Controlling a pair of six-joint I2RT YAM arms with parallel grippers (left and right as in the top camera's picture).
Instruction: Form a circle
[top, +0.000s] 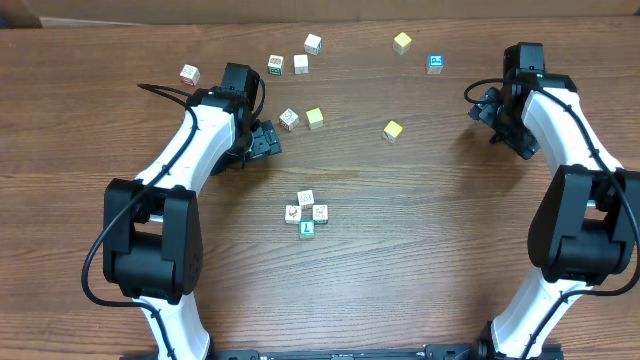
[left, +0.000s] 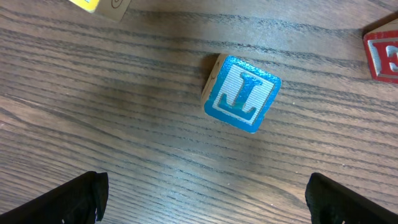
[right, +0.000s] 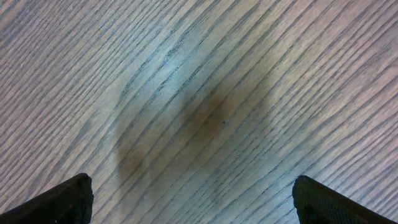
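Observation:
The circle (top: 306, 214) is a tight group of tiny cubes at the table's middle: three whitish ones and a green-faced one (top: 306, 230) at its near side. My left gripper (top: 264, 140) hangs up and left of the group, apart from it. In the left wrist view its jaws (left: 205, 190) stand open over bare wood, and a blue-faced cube with an upside-down T lies ahead of the fingers. My right gripper (top: 491, 108) is far right; its wrist view shows it (right: 193, 190) open above empty wood.
Loose cubes lie across the far half: whitish ones (top: 190, 73) (top: 301, 64) (top: 313, 43) (top: 288, 119), a green-marked one (top: 275, 65), yellow ones (top: 315, 117) (top: 393, 130) (top: 402, 42), a blue one (top: 435, 63). A red-faced cube (left: 382, 56) shows at the left wrist view's right edge.

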